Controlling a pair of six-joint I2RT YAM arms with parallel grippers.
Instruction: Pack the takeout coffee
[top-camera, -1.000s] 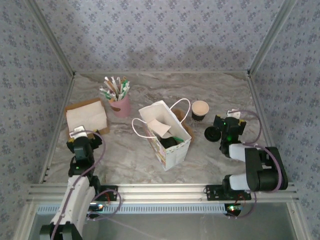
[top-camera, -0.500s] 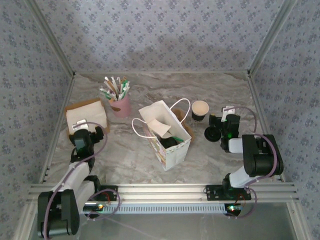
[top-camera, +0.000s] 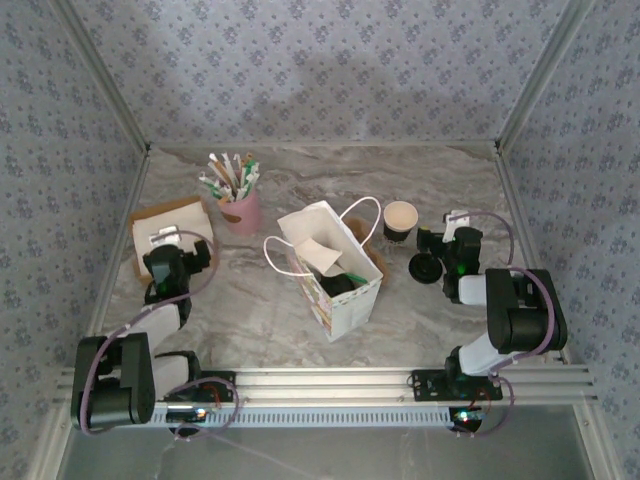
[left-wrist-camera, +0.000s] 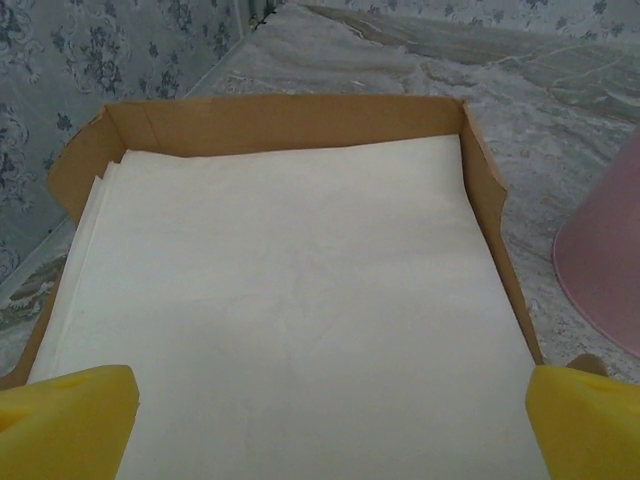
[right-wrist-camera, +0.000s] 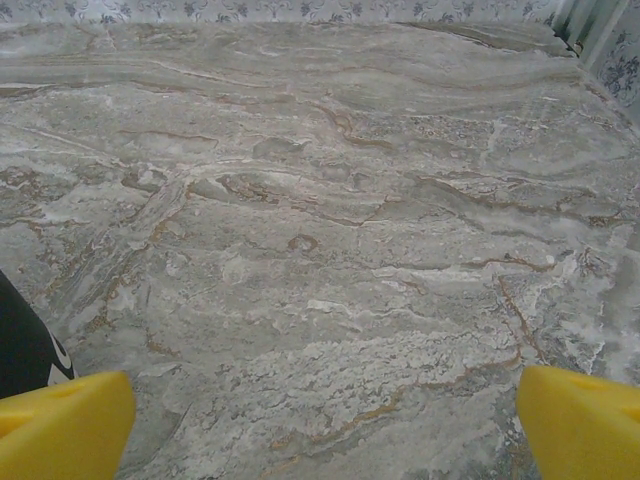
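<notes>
A white paper bag (top-camera: 338, 290) with loop handles stands open in the middle of the table. At its mouth I see a round black lid (top-camera: 338, 284), a green straw (top-camera: 357, 277) and a folded napkin; I take the lidded thing for the takeout coffee, its wall hidden by the bag. My left gripper (top-camera: 167, 236) (left-wrist-camera: 330, 430) is open over the white napkins (left-wrist-camera: 300, 300) in the cardboard tray (top-camera: 150, 213) (left-wrist-camera: 280, 122). My right gripper (top-camera: 452, 228) (right-wrist-camera: 325, 430) is open above bare marble at the right, with nothing between its fingers.
A dark-walled cup (top-camera: 400, 221) with a cream inside stands right of the bag. A loose black lid (top-camera: 424, 267) (right-wrist-camera: 22, 350) lies just left of my right gripper. The pink cup (top-camera: 241, 212) (left-wrist-camera: 605, 270) of straws stands right of the tray. Patterned walls close in the table.
My left gripper has moved forward from the table's near left onto the napkin tray. My right gripper moved slightly away from the near edge, then held still. Both stay open.
</notes>
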